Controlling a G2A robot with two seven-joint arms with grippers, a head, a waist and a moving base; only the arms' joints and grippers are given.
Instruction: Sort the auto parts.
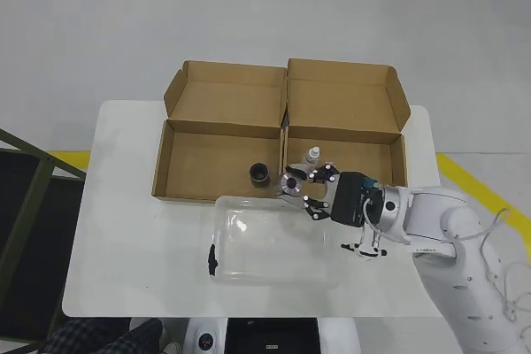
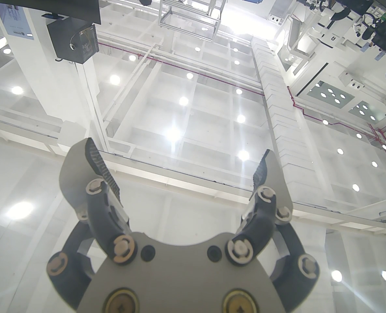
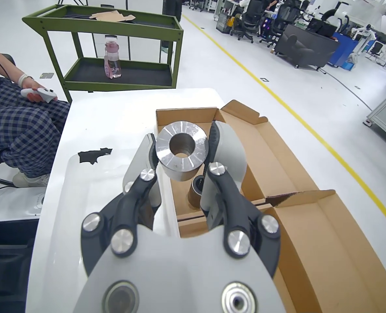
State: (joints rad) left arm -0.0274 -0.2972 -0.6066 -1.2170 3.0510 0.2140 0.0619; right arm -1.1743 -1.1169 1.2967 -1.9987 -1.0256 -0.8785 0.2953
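Steel, by its look: the thick metal ring (image 3: 181, 151) has a wide bore, bright machined faces and a smooth round wall, so I judge it heavy for its bulk, fully rigid, unlikely to break and rather slippery. The right pincer (image 3: 183, 135) pinches it across the outer wall, one ribbed pad on each side and the flat face turned toward the wrist camera. That looks like the sound place to hold it, since a grip on opposite sides keeps the curve from squirting out, though so small a contact could let it twist. In the top view the ring hangs off the surface (image 1: 133, 221) close to the seam between two open cardboard boxes. At nine o'clock from the ring a dark sleeve (image 1: 260, 173) stands in the left box (image 1: 203, 164). At one o'clock a small pale part (image 1: 315, 157) sits in the right box (image 1: 363, 152). A clear plastic tray (image 1: 274, 257) lies at six to seven o'clock, with a black scrap (image 1: 211, 259) at its eight o'clock edge. The left pincer (image 2: 179, 177) is spread wide, empty, pointing at the ceiling.
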